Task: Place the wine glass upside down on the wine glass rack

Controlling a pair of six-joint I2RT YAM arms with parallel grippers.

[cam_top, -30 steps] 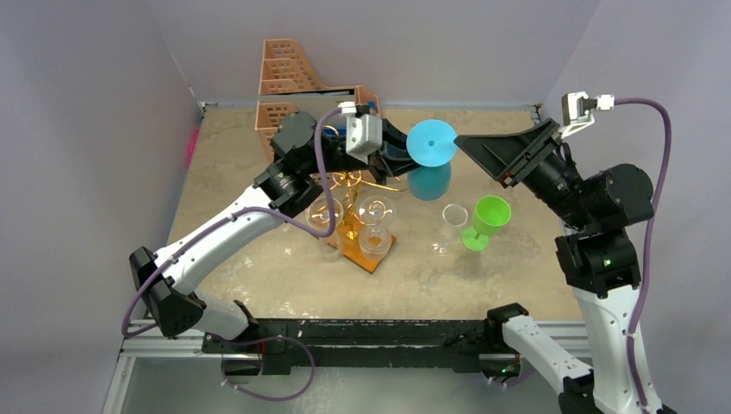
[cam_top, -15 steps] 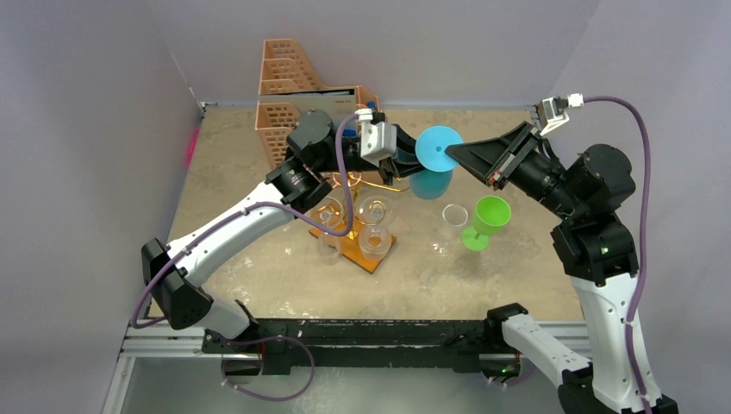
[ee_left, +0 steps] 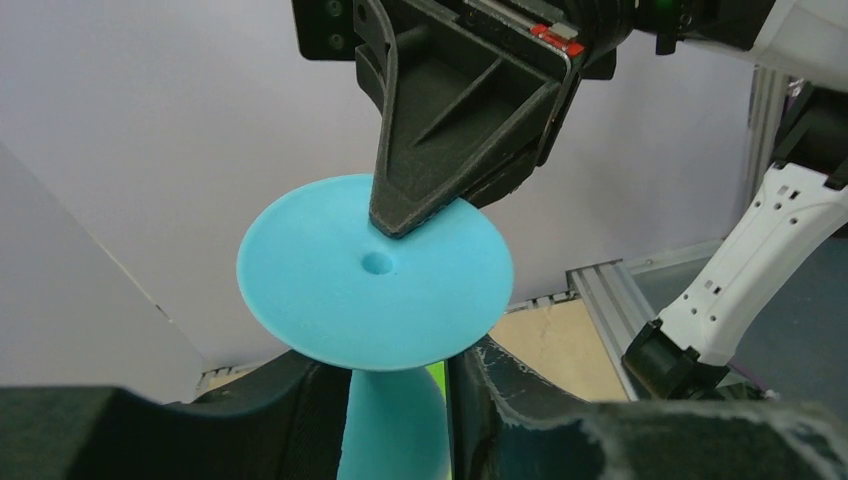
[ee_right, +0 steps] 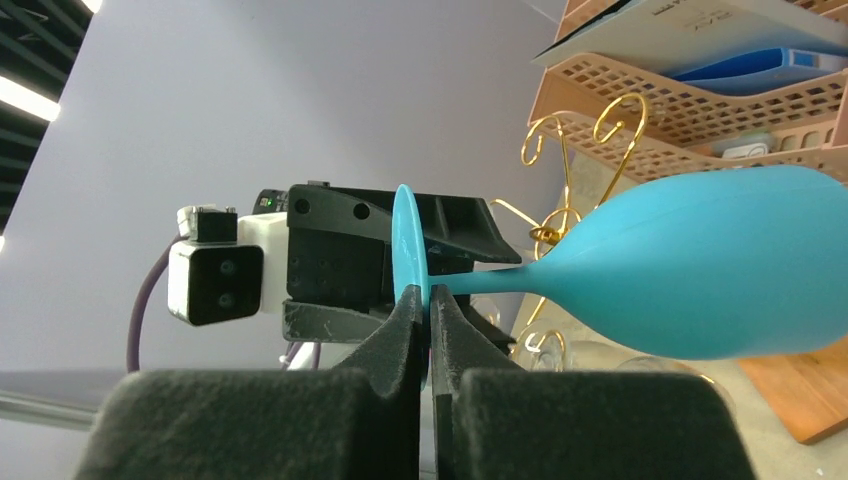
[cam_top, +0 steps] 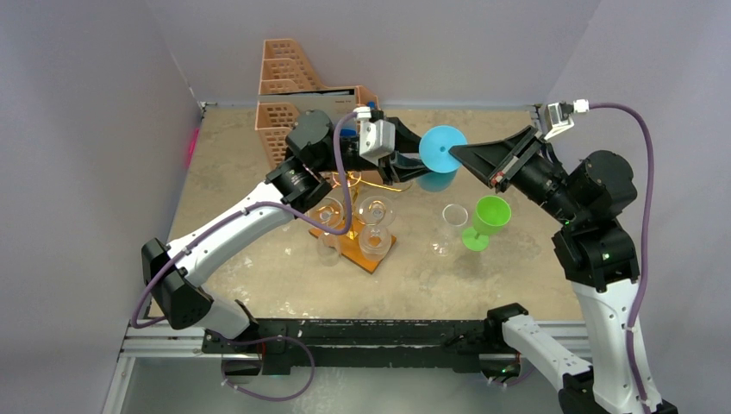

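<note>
Two pincers of mine meet at one blue wine glass (cam_top: 438, 157), up in the air over the sandy table (cam_top: 233, 181). My right pincer (cam_top: 454, 152) is pressed together on the rim of the glass's round foot; from the right wrist, the thin edge of that disc sits squeezed between my two black fingertips (ee_right: 400, 320). My left pincer (cam_top: 412, 164) stands around the stem just under the foot, its jaws a little apart. From the left wrist a sliver of green shows between the stem and one finger, so the left is not clamped.

The glass is upside down, foot on top, bowl hanging lower and toward the table. It is not on the wine glass rack (cam_top: 349, 183). The rack's gold scroll arms rise just to the left of the bowl, on a brown wooden base with clear glasses (cam_top: 375, 211) hanging upside down from it.

Near my right arm a green wine glass (cam_top: 487, 220) stands upright beside a clear glass (cam_top: 452, 220). A peach file organizer (cam_top: 289, 86) sits against the back wall.
</note>
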